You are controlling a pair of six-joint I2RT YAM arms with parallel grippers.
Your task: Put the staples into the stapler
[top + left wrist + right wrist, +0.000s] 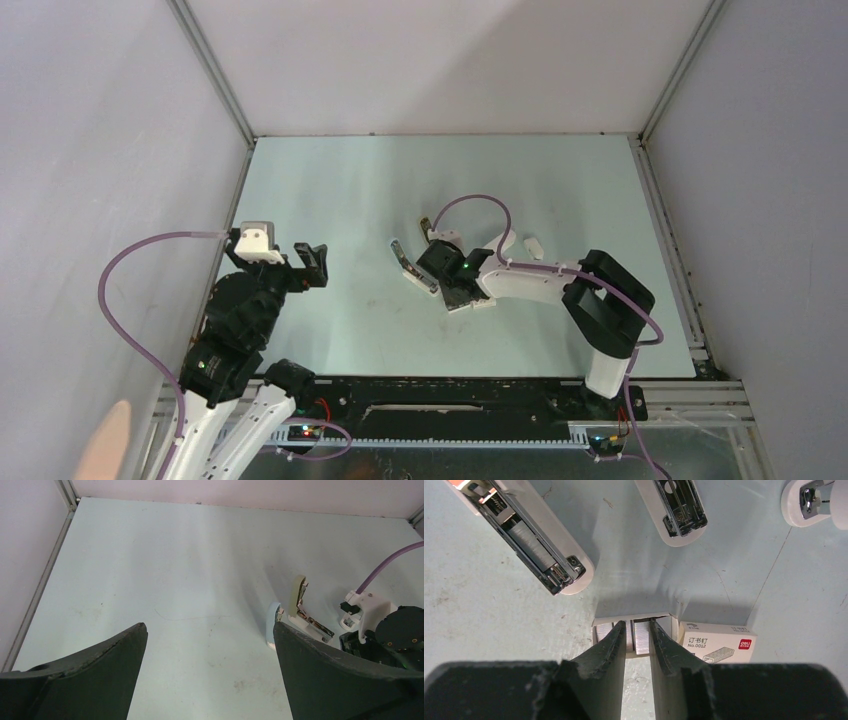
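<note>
Straddling the staples [641, 637], right hand [638, 630] (box [716, 642] adjacent).

Left arm [235, 330]: black joint housings, white lower links, a white block at the wrist.
Right arm [560, 290]: white forearm link, bulky black elbow housing, white base link.
Cables [125, 260]: pale purple, one looped from each wrist.
Indicator light [466, 266]: small, green, on the right wrist.
Jaws: matte black, tapered, with scuffed edges and ridged inner faces.
</note>
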